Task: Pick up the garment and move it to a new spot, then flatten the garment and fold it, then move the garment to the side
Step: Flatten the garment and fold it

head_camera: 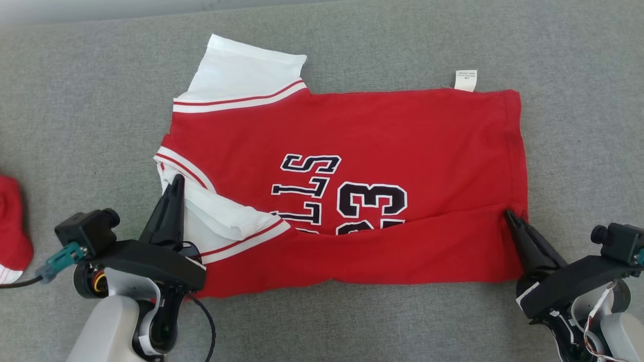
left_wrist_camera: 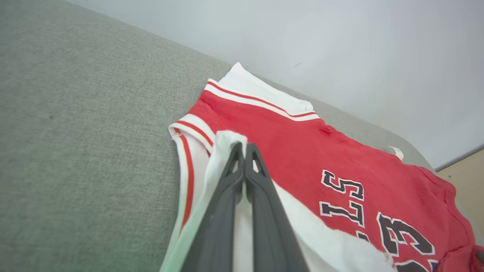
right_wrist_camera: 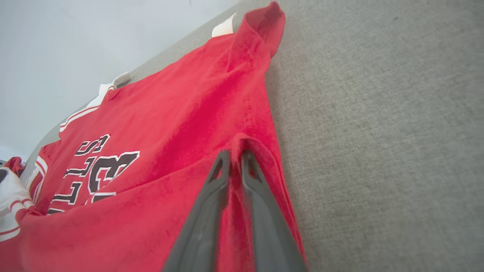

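Two grippers work the near edge of a red shirt (head_camera: 382, 130) lying flat on a grey cushion (head_camera: 578, 100), its near strip folded up over the number. Left gripper (head_camera: 177, 182), fingers pressed together, pinches the white sleeve (head_camera: 221, 221) at the left end. Right gripper (head_camera: 509, 215), fingers a sliver apart, holds a ridge of red hem at the right end.

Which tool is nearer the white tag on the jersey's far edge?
Right. The right tool pinches the hem near the tag; the left tool grips the sleeve at the opposite end.
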Controlling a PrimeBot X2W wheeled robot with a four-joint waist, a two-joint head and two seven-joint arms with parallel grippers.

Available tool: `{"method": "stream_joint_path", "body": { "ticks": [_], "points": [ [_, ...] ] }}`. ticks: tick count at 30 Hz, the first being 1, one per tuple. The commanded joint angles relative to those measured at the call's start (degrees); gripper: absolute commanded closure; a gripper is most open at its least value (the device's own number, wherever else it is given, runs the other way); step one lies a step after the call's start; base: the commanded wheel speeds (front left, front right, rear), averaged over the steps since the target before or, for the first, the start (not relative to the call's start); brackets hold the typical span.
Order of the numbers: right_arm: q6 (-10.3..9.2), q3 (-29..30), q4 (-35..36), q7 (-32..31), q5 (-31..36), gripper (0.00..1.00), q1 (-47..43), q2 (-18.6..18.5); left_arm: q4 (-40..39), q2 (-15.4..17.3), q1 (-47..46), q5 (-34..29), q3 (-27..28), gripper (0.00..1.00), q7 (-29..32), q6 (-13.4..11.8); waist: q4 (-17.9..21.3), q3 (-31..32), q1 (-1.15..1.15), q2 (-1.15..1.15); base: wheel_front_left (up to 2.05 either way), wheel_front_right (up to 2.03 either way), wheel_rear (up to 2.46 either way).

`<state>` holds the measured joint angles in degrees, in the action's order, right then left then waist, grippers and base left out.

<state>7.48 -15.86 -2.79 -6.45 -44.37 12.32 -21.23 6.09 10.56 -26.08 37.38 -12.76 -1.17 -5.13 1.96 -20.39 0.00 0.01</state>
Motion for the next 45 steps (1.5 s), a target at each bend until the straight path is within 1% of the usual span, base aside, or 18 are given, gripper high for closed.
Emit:
{"method": "stream_joint_path", "body": {
  "ticks": [1,2,6,8,12,17,18,21,24,25,26,27,28,33,35,39,45],
  "points": [
    [0.02,0.0,0.0,1.0,-0.6,0.0,0.0,-0.2,1.0,-0.3,-0.8,0.7,0.4,0.0,-1.5,0.4,0.2,0.1,0.0,-0.01,0.0,0.0,0.0],
    [0.02,0.0,0.0,1.0,-0.6,0.0,0.0,-0.2,1.0,-0.3,-0.8,0.7,0.4,0.0,-1.5,0.4,0.2,0.1,0.0,-0.01,0.0,0.0,0.0],
    [0.02,0.6,0.7,3.4,-1.1,0.0,-1.8,0.2,2.8,-0.8,-1.0,-0.6,0.8,0.0,-5.8,0.6,0.3,0.4,0.0,-0.01,0.0,0.0,0.0],
    [0.02,1.3,1.4,4.9,-0.9,0.0,-2.9,0.6,2.9,-0.7,-0.5,-1.7,1.4,0.0,-8.7,0.0,0.3,0.6,0.0,-0.01,0.0,0.0,0.0],
    [0.02,3.5,3.4,8.7,1.2,0.0,-5.7,2.2,1.9,0.3,1.8,-5.2,1.6,0.0,-12.0,-1.2,0.7,1.3,0.0,-0.01,0.0,0.0,0.0],
    [0.02,6.4,6.0,15.0,7.8,0.0,-7.5,5.3,-1.9,2.8,6.0,-12.7,1.3,0.0,-13.4,-5.4,1.5,2.8,0.0,-0.01,0.0,0.0,0.0],
    [0.02,7.0,6.7,17.0,11.0,0.0,-7.8,6.2,-4.0,3.8,8.3,-15.8,0.9,0.0,-13.6,-7.3,1.8,3.8,0.0,-0.01,0.0,0.0,0.0],
    [0.02,7.0,7.7,18.8,16.0,0.0,-8.0,7.1,-7.2,5.0,11.5,-19.3,-0.1,0.0,-13.5,-9.8,1.9,5.4,0.0,-0.01,0.0,0.0,0.0],
    [0.02,6.9,8.0,19.7,20.2,0.0,-9.0,7.8,-10.2,5.7,14.8,-21.6,-1.0,0.0,-12.5,-11.5,1.5,7.3,0.0,-0.01,0.0,0.0,0.0],
    [0.02,6.9,8.1,19.8,21.1,0.0,-9.4,8.1,-11.0,6.0,15.8,-22.0,-1.3,0.0,-11.9,-12.0,1.4,7.8,0.0,-0.01,0.0,0.0,0.0],
    [0.02,6.9,8.1,19.8,21.1,0.0,-9.4,8.1,-11.0,6.0,15.8,-22.0,-1.3,0.0,-11.9,-12.0,1.4,7.8,0.0,-0.01,0.0,0.0,0.0],
    [0.02,6.7,8.2,20.0,23.5,0.0,-10.4,8.1,-12.7,6.2,17.7,-22.6,-1.9,0.0,-11.0,-12.7,1.1,9.0,0.0,-0.01,0.0,0.0,0.0],
    [0.02,6.6,8.2,19.9,24.1,0.0,-11.3,8.5,-13.4,6.5,18.7,-23.1,-2.2,0.0,-10.4,-13.2,1.0,9.6,0.0,-0.01,0.0,0.0,0.0],
    [0.02,6.0,8.6,19.3,27.5,0.0,-14.4,8.9,-15.4,7.0,22.6,-23.5,-3.0,0.0,-8.5,-14.1,1.0,12.4,0.0,-0.01,0.0,0.0,0.0],
    [0.02,5.7,8.7,18.8,27.8,0.0,-15.5,9.6,-15.6,7.0,24.1,-22.9,-3.2,0.0,-7.9,-14.4,1.2,13.4,0.0,-0.01,0.0,0.0,0.0],
    [0.02,4.7,8.9,18.1,29.1,0.0,-16.9,9.6,-15.7,6.6,25.9,-21.8,-3.3,0.0,-7.3,-14.6,1.4,14.9,0.0,-0.01,0.0,0.0,0.0],
    [0.02,4.7,9.6,17.2,29.8,0.0,-18.4,9.9,-15.1,6.7,26.5,-20.7,-2.9,0.0,-6.7,-14.9,1.0,15.9,0.0,-0.01,0.0,0.0,0.0]
  ]
}}
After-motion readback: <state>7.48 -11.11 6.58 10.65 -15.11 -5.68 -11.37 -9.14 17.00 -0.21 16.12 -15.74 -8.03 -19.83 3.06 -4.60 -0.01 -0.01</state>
